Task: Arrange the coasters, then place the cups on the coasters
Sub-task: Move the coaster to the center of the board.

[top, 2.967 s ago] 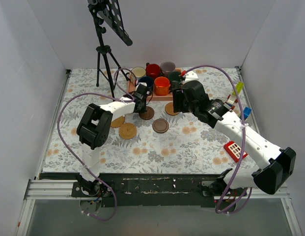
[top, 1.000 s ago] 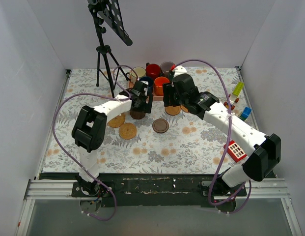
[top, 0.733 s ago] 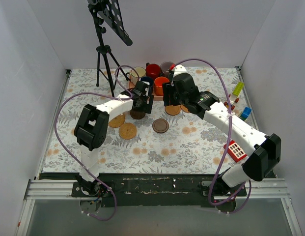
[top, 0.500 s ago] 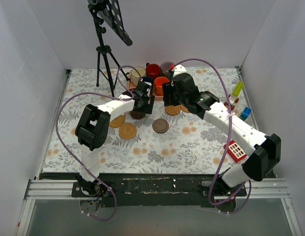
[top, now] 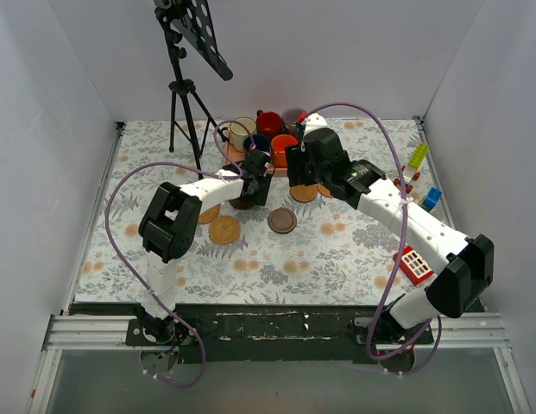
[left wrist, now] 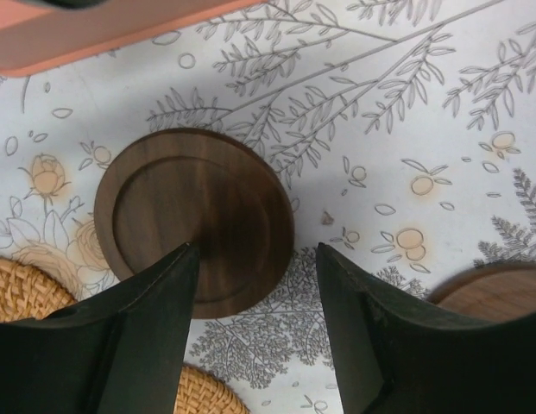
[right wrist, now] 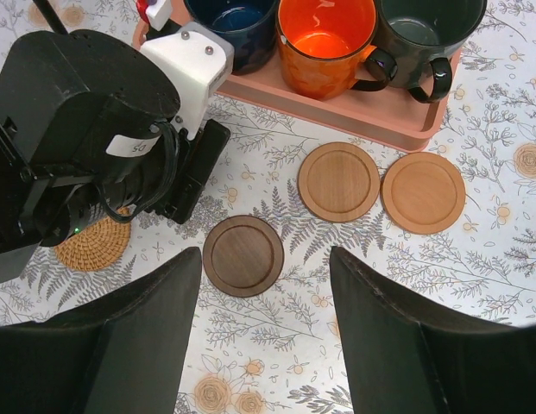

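In the left wrist view my left gripper [left wrist: 255, 332] hangs open just above the cloth. A dark brown coaster [left wrist: 194, 220] lies flat ahead of it, its near edge under the left finger [left wrist: 129, 345]. Nothing is gripped. My right gripper [right wrist: 263, 336] is open, high above a second dark brown coaster [right wrist: 242, 255]. Two tan wooden coasters [right wrist: 338, 181] [right wrist: 422, 192] lie by the pink tray [right wrist: 397, 121]. Two woven coasters [top: 223, 229] [top: 207, 211] lie to the left. The navy [right wrist: 233, 21], orange [right wrist: 326, 34], dark green [right wrist: 427, 30], cream [top: 242, 129], red [top: 269, 123] and grey-lilac [top: 293, 116] cups stand on the tray.
A black tripod stand [top: 186, 95] rises at the back left. Toy blocks lie along the right side: a red one [top: 414, 263], a blue one [top: 433, 197] and a yellow-green one [top: 418, 155]. White walls enclose the flowered tablecloth.
My left gripper has shifted slightly to the right over the dark brown coaster and its jaws have widened. The right arm has stayed still over the last second.
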